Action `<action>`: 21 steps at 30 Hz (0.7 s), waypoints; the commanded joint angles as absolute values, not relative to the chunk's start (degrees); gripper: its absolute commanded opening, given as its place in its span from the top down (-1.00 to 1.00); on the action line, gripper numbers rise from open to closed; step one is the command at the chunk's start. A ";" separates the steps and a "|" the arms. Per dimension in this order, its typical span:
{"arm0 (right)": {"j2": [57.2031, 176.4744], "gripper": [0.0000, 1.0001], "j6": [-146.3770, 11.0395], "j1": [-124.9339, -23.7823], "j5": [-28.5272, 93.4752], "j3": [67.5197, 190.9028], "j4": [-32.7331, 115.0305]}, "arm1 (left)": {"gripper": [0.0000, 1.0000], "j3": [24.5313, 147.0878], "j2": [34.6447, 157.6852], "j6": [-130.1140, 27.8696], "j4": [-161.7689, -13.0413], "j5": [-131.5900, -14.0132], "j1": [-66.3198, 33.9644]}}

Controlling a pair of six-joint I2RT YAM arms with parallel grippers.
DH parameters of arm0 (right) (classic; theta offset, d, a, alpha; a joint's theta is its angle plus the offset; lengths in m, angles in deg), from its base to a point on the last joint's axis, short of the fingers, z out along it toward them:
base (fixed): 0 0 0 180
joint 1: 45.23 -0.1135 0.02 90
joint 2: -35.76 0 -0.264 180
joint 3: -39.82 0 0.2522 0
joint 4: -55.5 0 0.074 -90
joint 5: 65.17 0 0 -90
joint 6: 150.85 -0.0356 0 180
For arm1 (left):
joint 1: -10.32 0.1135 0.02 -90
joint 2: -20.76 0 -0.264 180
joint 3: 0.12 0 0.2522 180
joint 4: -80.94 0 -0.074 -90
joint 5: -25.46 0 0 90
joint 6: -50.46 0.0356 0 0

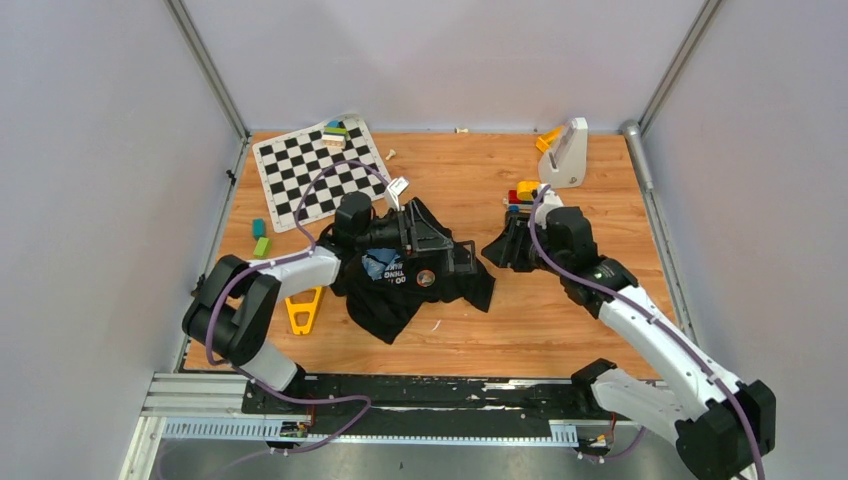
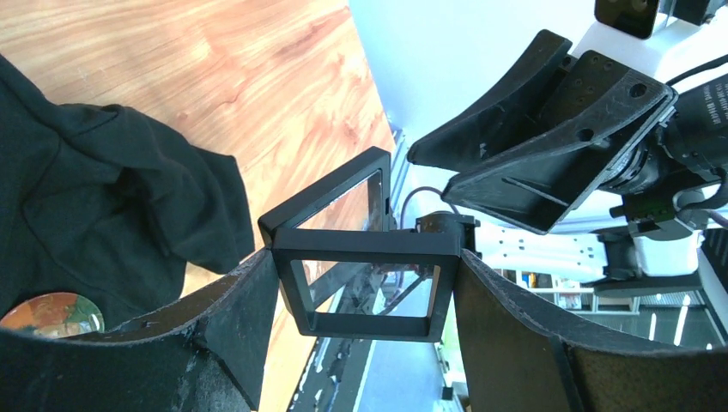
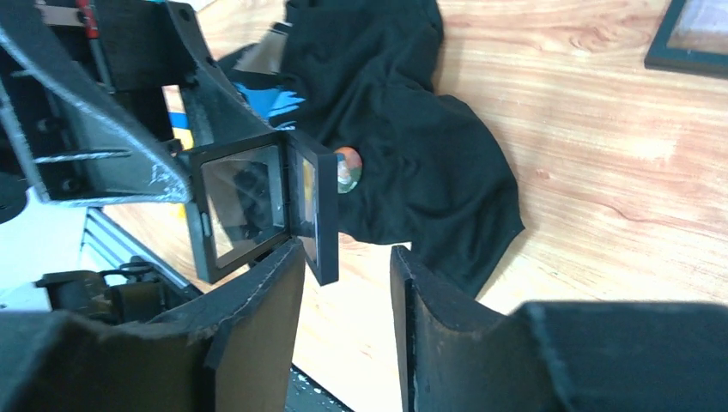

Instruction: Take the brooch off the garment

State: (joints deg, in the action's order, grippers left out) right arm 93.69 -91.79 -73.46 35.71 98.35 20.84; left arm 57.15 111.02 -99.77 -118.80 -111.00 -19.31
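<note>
At its wrist, not overhead, left end effector (image 2: 365, 275) grips frame (image 2: 360, 242).

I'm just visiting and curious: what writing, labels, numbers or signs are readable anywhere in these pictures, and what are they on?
T-shirt: white lettering beside its light-blue graphic, too small and blurred to read.
Brooch: a coloured picture, no words legible.
Black frame in the left gripper: no lettering visible.
Nothing else carries readable text.
</note>
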 commanded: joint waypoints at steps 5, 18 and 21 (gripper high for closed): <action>90.59 0.06 -91.57 -72.66 46.19 99.64 22.68 | 1.00 56.86 103.48 -100.95 -118.11 -113.28 -18.33; 94.83 0.29 -93.96 -72.49 55.27 100.32 27.69 | 1.00 56.95 100.34 -102.40 -118.02 -115.16 -18.33; 94.76 0.62 -94.71 -71.86 57.40 100.34 28.16 | 1.00 56.82 100.10 -102.76 -118.74 -115.46 -18.25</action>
State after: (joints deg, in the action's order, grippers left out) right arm 94.72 -93.41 -72.72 53.63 98.37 24.34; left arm 56.78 102.51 -101.87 -116.85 -113.82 -18.47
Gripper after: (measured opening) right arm 0.289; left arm 0.749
